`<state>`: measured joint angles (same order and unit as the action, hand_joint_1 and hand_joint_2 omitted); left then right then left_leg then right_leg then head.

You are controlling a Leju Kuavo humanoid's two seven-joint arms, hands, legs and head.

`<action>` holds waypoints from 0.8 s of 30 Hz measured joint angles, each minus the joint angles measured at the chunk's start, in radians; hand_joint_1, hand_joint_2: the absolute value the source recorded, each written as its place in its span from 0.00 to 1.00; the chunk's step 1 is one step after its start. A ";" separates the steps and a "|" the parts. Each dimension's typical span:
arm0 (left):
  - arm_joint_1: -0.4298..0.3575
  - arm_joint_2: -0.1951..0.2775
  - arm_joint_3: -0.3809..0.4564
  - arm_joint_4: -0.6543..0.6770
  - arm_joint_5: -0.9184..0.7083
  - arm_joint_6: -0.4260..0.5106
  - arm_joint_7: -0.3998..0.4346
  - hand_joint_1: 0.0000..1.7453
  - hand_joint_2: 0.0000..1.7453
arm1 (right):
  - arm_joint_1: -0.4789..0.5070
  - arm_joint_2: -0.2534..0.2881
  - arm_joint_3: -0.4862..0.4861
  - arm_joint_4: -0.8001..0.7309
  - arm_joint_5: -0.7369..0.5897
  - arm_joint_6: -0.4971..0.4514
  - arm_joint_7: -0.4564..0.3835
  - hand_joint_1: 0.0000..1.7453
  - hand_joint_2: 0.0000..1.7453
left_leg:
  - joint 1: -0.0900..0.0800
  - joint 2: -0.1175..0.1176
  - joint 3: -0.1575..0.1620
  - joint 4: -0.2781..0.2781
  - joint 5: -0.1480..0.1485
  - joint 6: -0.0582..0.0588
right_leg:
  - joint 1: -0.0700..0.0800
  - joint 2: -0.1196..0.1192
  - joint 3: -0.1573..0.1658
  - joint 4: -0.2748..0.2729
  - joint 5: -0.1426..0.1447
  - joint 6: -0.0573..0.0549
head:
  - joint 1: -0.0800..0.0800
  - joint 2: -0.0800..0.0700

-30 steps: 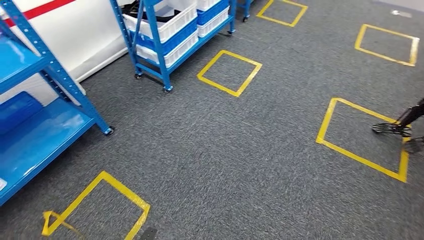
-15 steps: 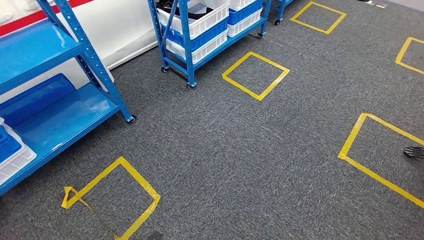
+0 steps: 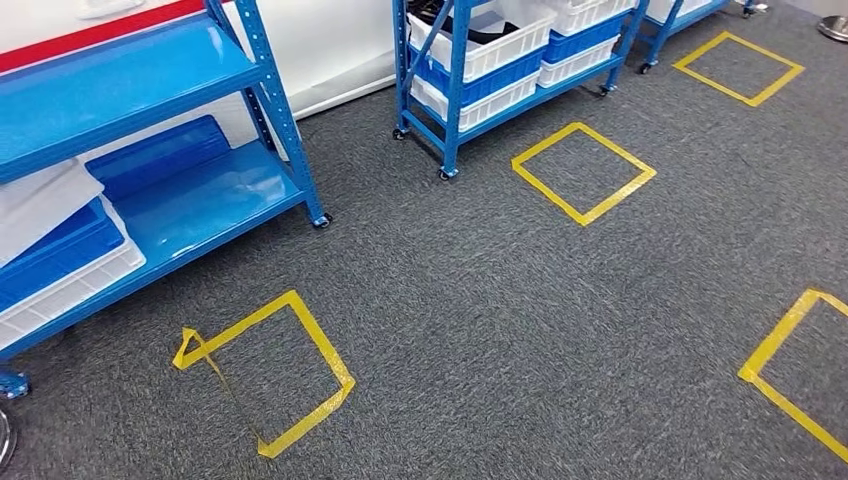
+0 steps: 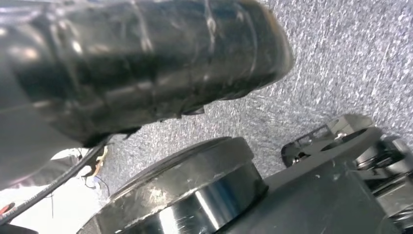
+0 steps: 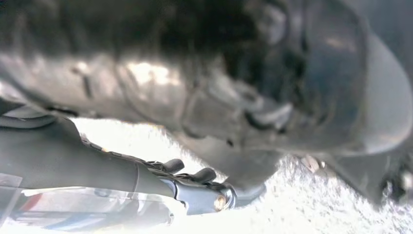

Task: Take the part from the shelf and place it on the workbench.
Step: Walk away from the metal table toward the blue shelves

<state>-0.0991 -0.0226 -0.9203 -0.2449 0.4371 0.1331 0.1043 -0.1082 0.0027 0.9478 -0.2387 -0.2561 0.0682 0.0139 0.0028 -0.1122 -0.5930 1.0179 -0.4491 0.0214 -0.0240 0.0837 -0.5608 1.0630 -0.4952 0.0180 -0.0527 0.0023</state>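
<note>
In the head view a blue shelf rack point(image 3: 262, 70) stands at the left. A white tray and a blue tray point(image 3: 60, 255) lie on its bottom level. A second blue rack on wheels point(image 3: 455, 95) stands at the back. It carries white and blue bins point(image 3: 500, 50), and dark items point(image 3: 470, 22) lie in the top one. In the right wrist view my right hand point(image 5: 190, 183) is a dark blurred shape above the carpet. How its fingers stand is unclear, and I see nothing in them.
Grey carpet with yellow tape squares: one close in front point(image 3: 270, 370), one near the back rack point(image 3: 583, 172), one at the right edge point(image 3: 800, 370), one at the far back point(image 3: 738, 65). Open floor lies between the racks and the squares.
The camera has turned left, so the whole scene slid right. More of the left rack and its trays came into view, and the shoe at the right edge left the picture.
</note>
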 joint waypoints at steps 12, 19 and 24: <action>-0.010 0.000 -0.094 0.000 -0.114 -0.002 0.067 0.00 0.00 | 0.001 -0.001 0.007 0.000 -0.004 0.000 -0.005 0.00 0.00 | 0.006 0.108 -0.119 0.217 -0.069 -0.040 | 0.012 -0.138 0.024 -0.033 -0.001 -0.035 | -0.015 0.000; -0.021 -0.010 -0.193 0.000 -0.197 -0.016 0.159 0.00 0.00 | -0.007 0.000 0.008 -0.001 -0.008 -0.002 0.003 0.00 0.00 | -0.009 0.153 0.001 -0.006 0.000 -0.005 | 0.020 -0.188 0.046 -0.038 -0.018 -0.009 | -0.013 0.000; -0.024 -0.013 -0.225 0.000 -0.197 -0.028 0.131 0.00 0.00 | -0.005 0.000 0.010 -0.002 -0.020 0.003 0.015 0.00 0.00 | -0.002 0.102 0.009 -0.022 0.010 0.013 | 0.014 -0.091 -0.063 0.191 -0.133 0.007 | -0.003 0.000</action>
<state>-0.1232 -0.0353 -1.1448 -0.2449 0.2400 0.1049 0.2356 -0.1132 0.0023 0.9573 -0.2403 -0.2764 0.0711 0.0285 0.0012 -0.0099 -0.5838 0.9960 -0.4392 0.0340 -0.0097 -0.0069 -0.6237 1.2537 -0.6285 0.0248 -0.0560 0.0023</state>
